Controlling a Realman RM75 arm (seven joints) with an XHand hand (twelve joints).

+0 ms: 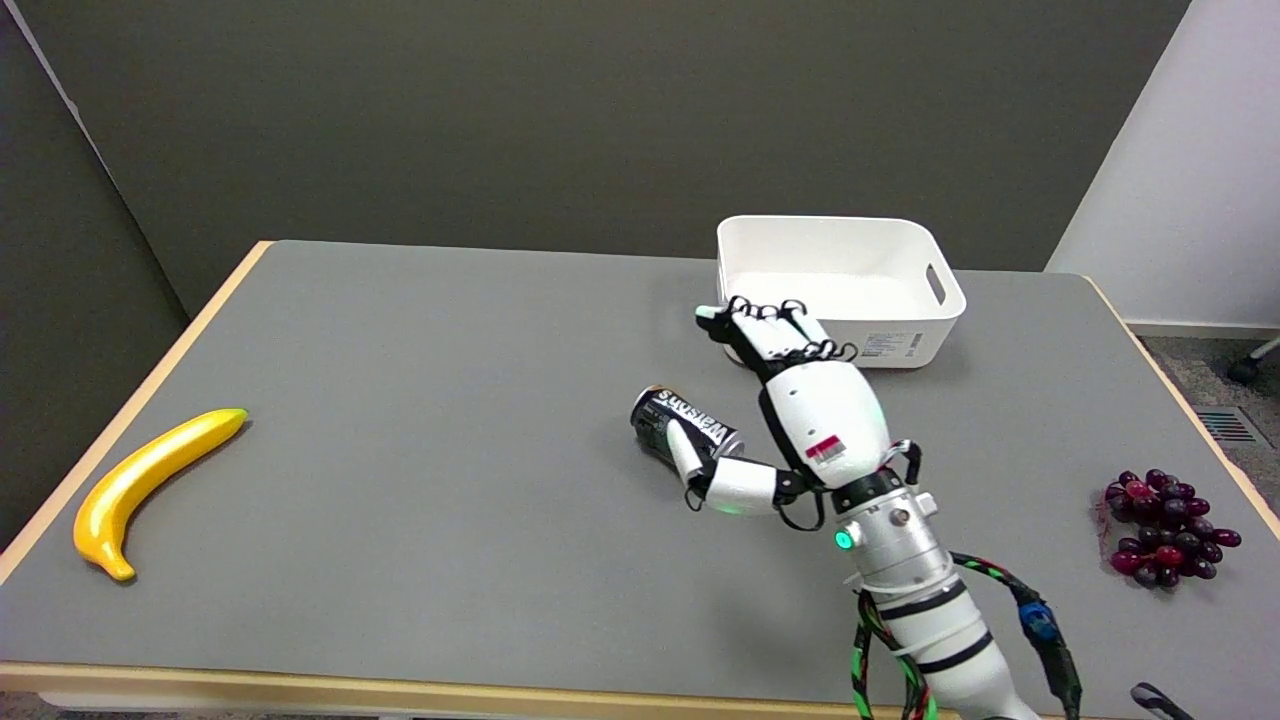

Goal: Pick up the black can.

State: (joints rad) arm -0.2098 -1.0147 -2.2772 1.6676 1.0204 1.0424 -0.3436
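Here the grey surface (420, 330) carries everything, with the white bin (835, 285) just beyond the right hand (800, 410) and a banana (150, 480) far off to its thumb side. The hand hangs spread, holding nothing, fingers stretched past the black can (685, 432) and the thumb hovering above the can's near end. The can lies on its side; I judge that closing unevenly could nudge it into rolling away from the palm.
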